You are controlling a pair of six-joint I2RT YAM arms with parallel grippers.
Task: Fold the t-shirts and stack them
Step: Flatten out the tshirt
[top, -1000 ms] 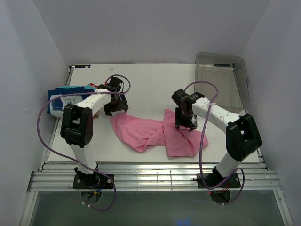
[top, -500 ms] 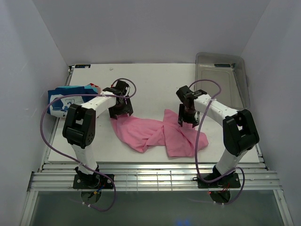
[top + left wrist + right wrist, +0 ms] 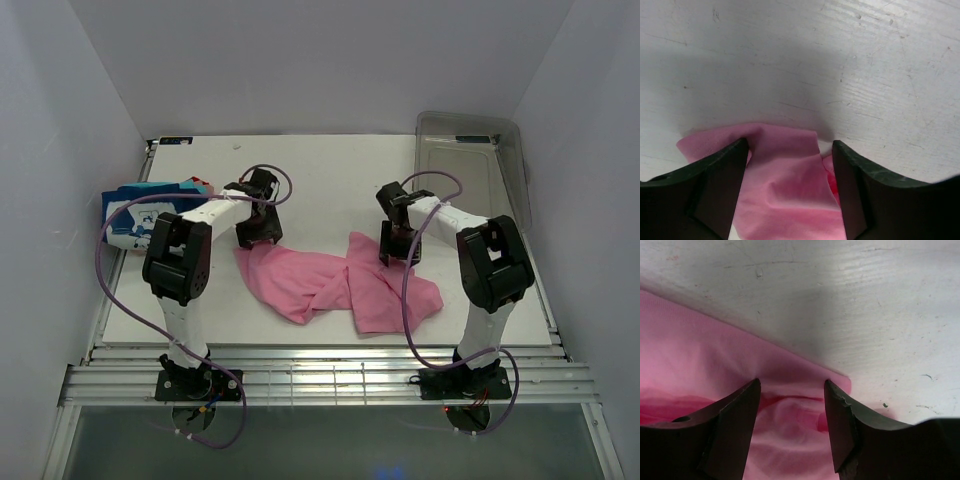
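Down at the cloth, the left gripper [image 3: 789, 146] stands wide open, its fingers straddling an edge of the pink t-shirt [image 3: 300, 278]. The right gripper [image 3: 791, 384] is likewise spread over the other end, grasping nothing. The shirt lies crumpled mid-way across the table [image 3: 330, 170], with the folded stack of t-shirts [image 3: 140, 212] well apart at the left edge.

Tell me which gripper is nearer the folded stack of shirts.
Left. The left gripper is just right of the folded stack, at the pink t-shirt's corner; the right gripper is across the table.
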